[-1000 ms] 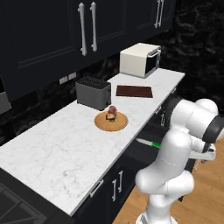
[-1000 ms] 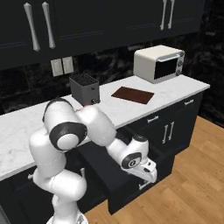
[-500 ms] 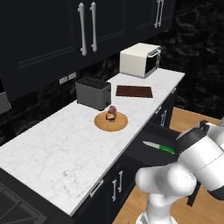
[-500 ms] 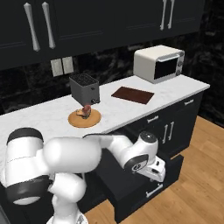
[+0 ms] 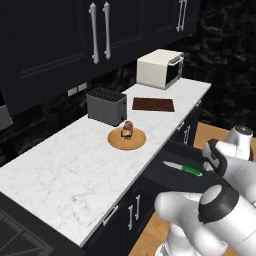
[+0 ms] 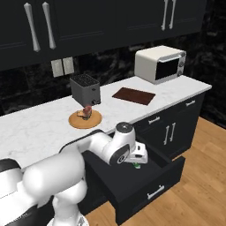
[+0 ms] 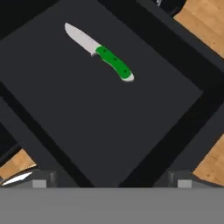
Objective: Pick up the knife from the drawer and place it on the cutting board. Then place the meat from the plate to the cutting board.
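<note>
The fingers (image 7: 112, 180) were wide open and held nothing. The knife (image 7: 99, 52) lay flat in the drawer (image 7: 87, 127), well ahead of them, not touched.

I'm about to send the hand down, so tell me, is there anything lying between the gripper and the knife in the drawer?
No. In the hand view, bare dark drawer floor separates the open gripper from the knife.
</note>
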Controlling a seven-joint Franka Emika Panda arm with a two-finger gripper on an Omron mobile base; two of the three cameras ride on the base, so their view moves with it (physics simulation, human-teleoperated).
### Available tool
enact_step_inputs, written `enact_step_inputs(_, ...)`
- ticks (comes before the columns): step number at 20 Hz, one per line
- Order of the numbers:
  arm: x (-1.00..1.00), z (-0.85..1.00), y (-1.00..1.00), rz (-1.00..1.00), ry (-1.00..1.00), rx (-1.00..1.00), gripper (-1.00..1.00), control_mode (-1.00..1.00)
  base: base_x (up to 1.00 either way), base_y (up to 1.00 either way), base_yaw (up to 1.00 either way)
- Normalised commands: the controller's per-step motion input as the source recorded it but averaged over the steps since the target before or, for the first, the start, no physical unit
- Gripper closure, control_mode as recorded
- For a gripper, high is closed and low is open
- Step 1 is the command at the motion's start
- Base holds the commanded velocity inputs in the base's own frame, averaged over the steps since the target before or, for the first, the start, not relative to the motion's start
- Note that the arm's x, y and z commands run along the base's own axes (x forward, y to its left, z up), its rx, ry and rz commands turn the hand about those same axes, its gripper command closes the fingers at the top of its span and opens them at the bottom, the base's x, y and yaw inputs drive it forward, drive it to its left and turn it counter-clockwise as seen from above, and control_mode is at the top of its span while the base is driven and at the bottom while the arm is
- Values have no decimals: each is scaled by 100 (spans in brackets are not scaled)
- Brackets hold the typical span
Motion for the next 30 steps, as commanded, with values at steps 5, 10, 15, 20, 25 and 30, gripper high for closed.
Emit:
enact_step_inputs(5, 65, 0, 12, 30, 3, 0, -100, -100, 0, 0, 0)
enact_step_inputs(10, 65, -3, 4, 1, 12, 0, -100, -100, 0, 0, 0)
enact_step_inputs(15, 39, -23, -1, 0, 2, 0, -100, -100, 0, 0, 0)
enact_step_inputs(20, 34, -42, 0, 0, 0, 0, -100, -100, 0, 0, 0)
enact_step_inputs(25, 43, -48, -1, 0, 0, 0, -100, -100, 0, 0, 0)
enact_step_inputs(30, 34, -29, -10, 1, 6, 0, -100, -100, 0, 0, 0)
